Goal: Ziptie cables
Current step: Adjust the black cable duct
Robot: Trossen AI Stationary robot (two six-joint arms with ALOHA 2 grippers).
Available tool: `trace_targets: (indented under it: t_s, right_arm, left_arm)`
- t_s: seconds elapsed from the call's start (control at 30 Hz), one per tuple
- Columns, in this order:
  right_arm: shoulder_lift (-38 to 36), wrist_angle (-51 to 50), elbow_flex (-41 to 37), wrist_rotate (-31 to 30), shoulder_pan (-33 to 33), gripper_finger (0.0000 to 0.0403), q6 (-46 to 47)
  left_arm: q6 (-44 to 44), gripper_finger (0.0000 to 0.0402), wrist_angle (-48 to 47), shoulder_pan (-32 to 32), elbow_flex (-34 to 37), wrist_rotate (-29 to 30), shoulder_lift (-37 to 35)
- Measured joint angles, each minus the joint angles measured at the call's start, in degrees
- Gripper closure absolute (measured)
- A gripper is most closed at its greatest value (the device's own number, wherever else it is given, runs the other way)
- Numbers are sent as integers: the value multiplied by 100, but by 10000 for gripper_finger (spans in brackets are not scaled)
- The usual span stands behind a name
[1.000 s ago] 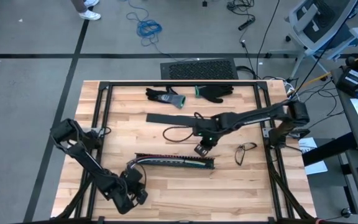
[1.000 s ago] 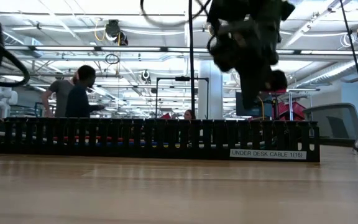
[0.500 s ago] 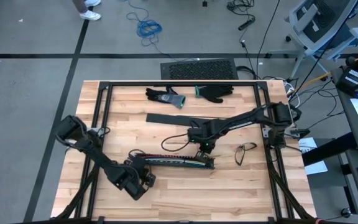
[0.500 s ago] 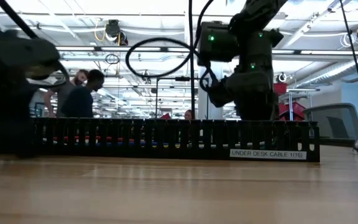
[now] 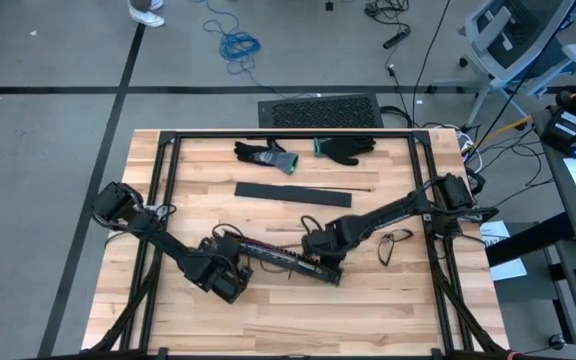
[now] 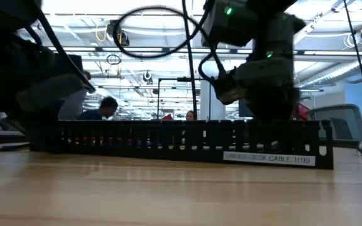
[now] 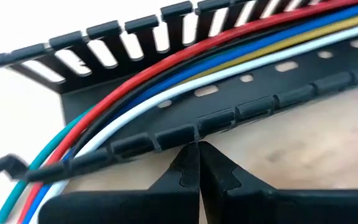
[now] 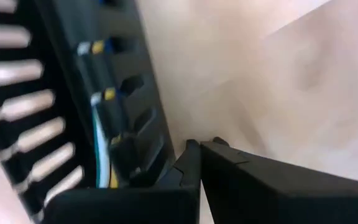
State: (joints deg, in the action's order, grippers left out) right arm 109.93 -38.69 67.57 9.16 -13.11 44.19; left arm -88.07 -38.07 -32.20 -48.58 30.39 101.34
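Cables (image 7: 185, 65): lying lengthwise inside the black slotted duct (image 5: 286, 260), red, blue, yellow, white and green strands running side by side and spilling out of the duct's left end.
Duct: sitting on the wooden surface (image 5: 388, 310), nearer the front edge than the gloves (image 5: 303, 152) and the flat black strip (image 5: 293, 192) behind it.
Left gripper (image 7: 197, 152): pressing against the duct's outer wall at its left end, fingers closed tip to tip, holding nothing.
Right gripper (image 8: 199, 149): sitting at the duct's right end, fingers together just beside the wall, gripping nothing that I can see.
Step in hand: judging by both closed tips at the duct's ends, the arms are positioning or steadying the duct, not yet tying.
Next move: calling for turning the duct further; no zip tie is showing anywhere near the duct.
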Motion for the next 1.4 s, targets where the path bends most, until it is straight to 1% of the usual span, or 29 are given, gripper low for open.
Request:
trace_targets:
  t_s: [0.2,0.27,0.37,0.47,0.6,0.7,0.77,0.83,0.97,1.03,1.13,1.17,1.23,1.27,1.3,1.37,1.4]
  right_arm:
    - [30,717,-26,211,-590,403,1180]
    - [58,1140,-35,306,-732,403,1502]
    - [65,1822,-35,460,-889,402,1954]
    - [63,2597,-33,326,-933,402,2270]
    - [82,3508,-32,-52,-896,402,2536]
    - [132,4127,-26,-143,-817,402,2607]
    - [157,4235,-15,-173,-780,402,2705]
    - [156,4173,-29,-137,-788,402,2674]
    - [-8,4121,-24,305,-950,402,2488]
    - [-178,3874,-24,359,-1062,402,2404]
    - [-530,3048,-24,257,-1188,403,2225]
    - [-691,2640,-23,75,-1207,403,2144]
    - [-1028,1795,-22,-459,-1136,403,1905]
    - [-1201,1322,-22,-779,-1038,403,1781]
    - [-1364,897,-22,-1094,-889,403,1658]
    - [-1654,300,-22,-1569,-471,403,1239]
    - [-1762,190,-22,-1662,-201,403,967]
  left_arm:
    - [710,402,-309,412,19,257,11]
    - [916,402,-331,608,34,393,18]
    - [1168,402,-328,945,53,815,34]
    - [1496,402,-43,1260,52,995,31]
    - [2099,402,796,1612,52,1020,31]
    - [2574,402,1686,1756,39,971,29]
    - [2731,402,2051,1789,21,862,26]
    - [2727,402,2002,1800,4,744,-3]
    - [2680,402,1324,1512,-2,457,-408]
    - [2317,402,664,1206,-2,408,-707]
    - [1155,402,-373,632,-2,409,-1164]
    - [678,402,-678,398,0,413,-1319]
    - [-253,402,-802,-171,0,544,-1580]
    - [-676,402,-718,-460,0,720,-1677]
    - [-1094,402,-527,-748,-1,1015,-1726]
    - [-1796,402,145,-1249,-7,1956,-1677]
    - [-1953,402,511,-1408,-7,2500,-1557]
